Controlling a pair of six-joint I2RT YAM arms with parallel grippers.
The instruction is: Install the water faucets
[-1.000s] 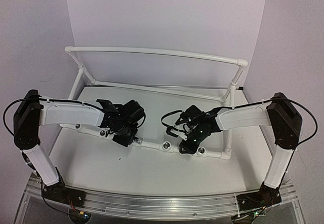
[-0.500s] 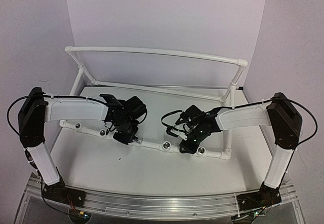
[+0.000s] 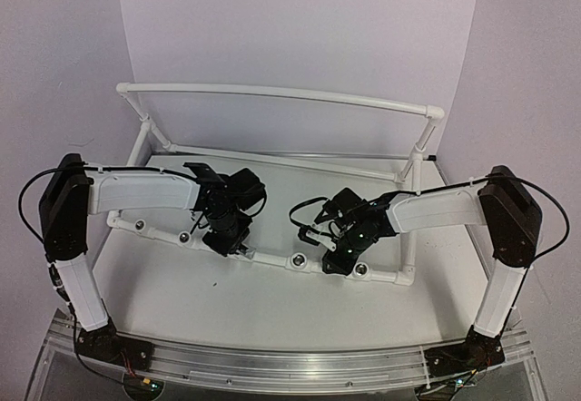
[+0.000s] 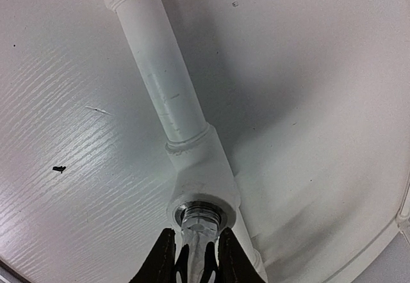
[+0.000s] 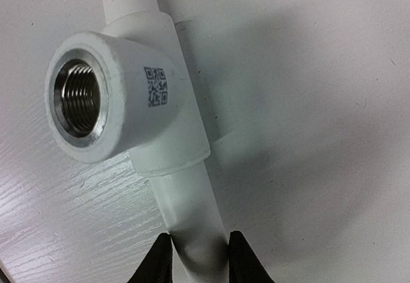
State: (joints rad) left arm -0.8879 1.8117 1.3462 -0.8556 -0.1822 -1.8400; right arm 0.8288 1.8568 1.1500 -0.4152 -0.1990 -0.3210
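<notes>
My left gripper [image 4: 197, 260] is shut on a shiny chrome water faucet [image 4: 196, 235]. Its threaded end sits in the metal socket [image 4: 221, 207] of a white tee on the front pipe. From above, the left gripper [image 3: 238, 245] hangs over that pipe left of centre. My right gripper [image 5: 198, 260] is shut on the white pipe [image 5: 191, 216] just below another tee [image 5: 138, 113], whose threaded socket [image 5: 77, 97] holds nothing. In the top view the right gripper [image 3: 336, 261] grips the front pipe right of centre.
The white pipe frame [image 3: 281, 94] stands on the table, its tall rail at the back and side pipes at left and right. More open sockets [image 3: 297, 259] dot the front pipe. A small black speck [image 4: 59, 168] lies on the table.
The left arm's elbow has swung right and up while its wrist turned over the socket. The right gripper's fingers have stayed shut on the pipe; that arm stays put.
</notes>
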